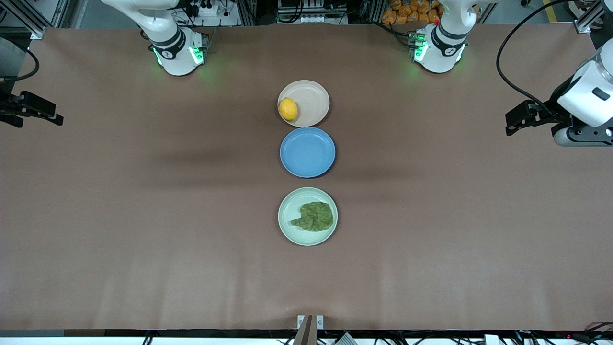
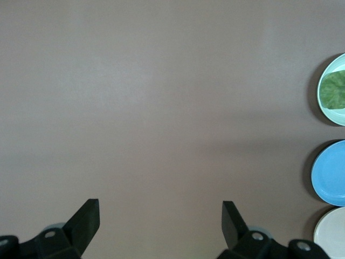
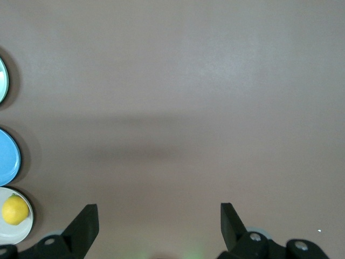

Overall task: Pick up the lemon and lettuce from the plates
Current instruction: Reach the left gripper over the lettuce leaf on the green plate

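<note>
Sitting in a row down the middle of the table (image 1: 143, 215): cream plate (image 1: 313, 98) nearest the robot bases w/ the lemon (image 1: 288, 109) on its rim side toward the right arm's end, a bare blue plate (image 1: 307, 152) next, then the mint plate (image 1: 287, 215) nearest the front camera w/ the lettuce (image 1: 313, 216) lying flat in it.

Both arms wait out at the table ends, high up. Right gripper (image 3: 158, 229) hangs over bare tabletop at its own end, fingers wide apart, nothing between them; left gripper (image 2: 160, 226) the same at the other end, also spread & empty.

Key relation, I'd say: the lemon sits off-centre toward the right arm, so that arm has the shorter reach to it. The lettuce is roughly mid-table, equally far from both, so prob. the left arm's job. Its stem tip points toward the right arm's end, long axis across the table.

Room: lots of open surface either side of the row. Tight spot is cream & blue plates almost touching; mint plate stands apart.
</note>
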Action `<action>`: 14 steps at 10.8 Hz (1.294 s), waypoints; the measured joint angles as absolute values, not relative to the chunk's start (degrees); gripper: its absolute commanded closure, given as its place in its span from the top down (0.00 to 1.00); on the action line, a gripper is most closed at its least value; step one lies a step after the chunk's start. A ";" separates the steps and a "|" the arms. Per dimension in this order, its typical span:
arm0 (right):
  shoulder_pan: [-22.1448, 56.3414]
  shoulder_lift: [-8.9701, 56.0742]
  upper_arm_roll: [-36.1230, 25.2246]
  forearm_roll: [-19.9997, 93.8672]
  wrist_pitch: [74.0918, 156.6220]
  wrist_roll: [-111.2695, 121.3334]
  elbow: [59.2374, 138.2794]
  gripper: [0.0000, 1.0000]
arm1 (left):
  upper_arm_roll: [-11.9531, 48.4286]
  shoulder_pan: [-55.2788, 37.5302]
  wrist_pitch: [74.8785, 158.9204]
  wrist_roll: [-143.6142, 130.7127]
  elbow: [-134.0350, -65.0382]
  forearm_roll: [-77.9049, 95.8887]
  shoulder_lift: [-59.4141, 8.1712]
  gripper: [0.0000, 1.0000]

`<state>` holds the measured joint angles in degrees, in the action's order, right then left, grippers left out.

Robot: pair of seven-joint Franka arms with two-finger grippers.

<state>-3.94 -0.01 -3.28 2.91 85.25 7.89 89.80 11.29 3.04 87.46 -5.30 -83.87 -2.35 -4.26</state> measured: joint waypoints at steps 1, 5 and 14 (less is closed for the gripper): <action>-3.94 -0.01 -3.32 2.91 85.25 7.88 89.80 1.00 | 11.26 3.04 87.44 -5.30 -83.87 -2.35 -4.26 1.00; -5.02 0.43 -3.66 2.55 86.35 7.44 89.81 1.00 | 11.23 3.03 87.32 -5.30 -83.96 -1.59 -4.30 1.00; -6.08 1.05 -3.39 2.54 86.27 7.45 90.25 1.00 | 13.80 -13.43 117.65 -15.10 -85.38 3.54 -22.30 1.00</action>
